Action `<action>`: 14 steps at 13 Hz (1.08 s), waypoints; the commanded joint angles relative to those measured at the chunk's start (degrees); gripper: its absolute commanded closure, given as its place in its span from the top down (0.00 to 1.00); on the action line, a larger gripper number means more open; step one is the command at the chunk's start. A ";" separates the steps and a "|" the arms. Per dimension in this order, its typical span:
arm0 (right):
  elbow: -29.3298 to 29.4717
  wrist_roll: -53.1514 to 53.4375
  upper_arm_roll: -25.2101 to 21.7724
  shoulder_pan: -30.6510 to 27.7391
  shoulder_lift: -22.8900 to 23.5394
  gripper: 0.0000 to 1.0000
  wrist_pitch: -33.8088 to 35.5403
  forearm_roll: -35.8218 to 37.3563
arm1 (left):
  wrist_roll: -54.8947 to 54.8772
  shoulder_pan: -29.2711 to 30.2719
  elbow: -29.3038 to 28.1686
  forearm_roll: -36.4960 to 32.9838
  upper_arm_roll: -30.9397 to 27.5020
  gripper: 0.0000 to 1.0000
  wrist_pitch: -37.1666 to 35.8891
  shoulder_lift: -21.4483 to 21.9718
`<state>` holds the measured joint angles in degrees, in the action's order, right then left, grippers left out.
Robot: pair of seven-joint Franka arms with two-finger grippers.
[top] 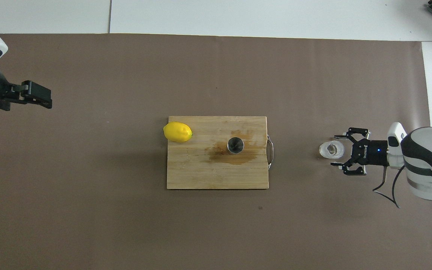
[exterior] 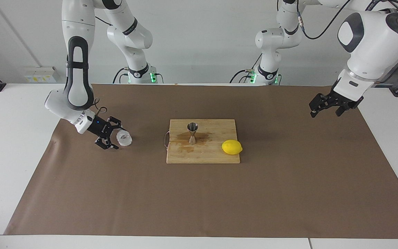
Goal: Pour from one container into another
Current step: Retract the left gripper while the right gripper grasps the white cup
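Note:
The small clear glass cup (exterior: 124, 138) (top: 331, 149) stands on the brown mat toward the right arm's end of the table. My right gripper (exterior: 117, 138) (top: 337, 150) is low and level with it, open, and its fingertips flank the cup's near edge without gripping it. The steel jigger (exterior: 192, 132) (top: 235, 145) stands upright on the wooden cutting board (exterior: 212, 156) (top: 201, 176), in a brown wet stain. My left gripper (exterior: 325, 110) (top: 36, 98) hangs open and empty over the mat at the left arm's end.
A yellow lemon (exterior: 231, 147) (top: 177, 132) lies on the board's edge toward the left arm's end. The board has a metal handle (exterior: 165, 139) (top: 271, 151) on the side facing the cup. Brown paper (exterior: 199, 200) covers the table.

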<state>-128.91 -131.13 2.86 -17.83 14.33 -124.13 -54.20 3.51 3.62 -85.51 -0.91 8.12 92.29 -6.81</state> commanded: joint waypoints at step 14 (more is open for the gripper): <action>-0.20 -0.80 0.92 1.13 -0.62 0.00 0.03 -2.22 | -6.41 0.60 -3.87 -0.23 0.40 1.00 -4.75 7.95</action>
<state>-128.94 -131.13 3.19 -16.62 14.14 -123.98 -54.87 -2.63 4.17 -86.88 -0.91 8.39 87.01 -0.52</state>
